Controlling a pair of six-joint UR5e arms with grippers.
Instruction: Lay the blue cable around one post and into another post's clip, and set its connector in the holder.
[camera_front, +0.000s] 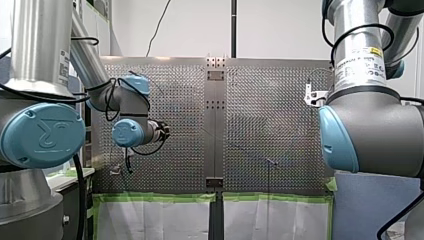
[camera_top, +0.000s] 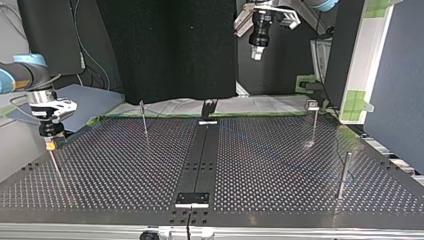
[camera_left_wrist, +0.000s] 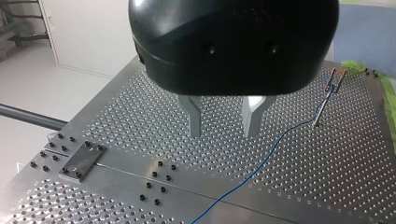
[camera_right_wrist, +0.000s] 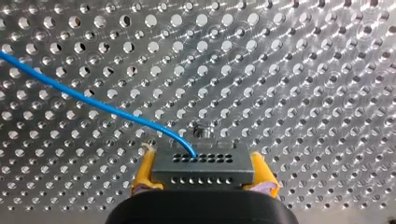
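Two claws: our right claw (camera_right_wrist: 204, 173) grips the connector (camera_right_wrist: 201, 161) low over the table (camera_right_wrist: 303, 70), and our left claw (camera_left_wrist: 223, 122) hangs wide and empty. The blue cable (camera_right_wrist: 93, 103) trails slack from the connector; we fear a pull may snag it on a post (camera_left_wrist: 325, 103).

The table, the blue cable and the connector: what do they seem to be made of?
Table: bare metal, probably aluminium; silvery sheen, drilled holes. Blue cable: likely plastic-insulated wire; smooth, glossy, curves softly. Connector: matte grey, metal or plastic, unclear; rows of small holes.
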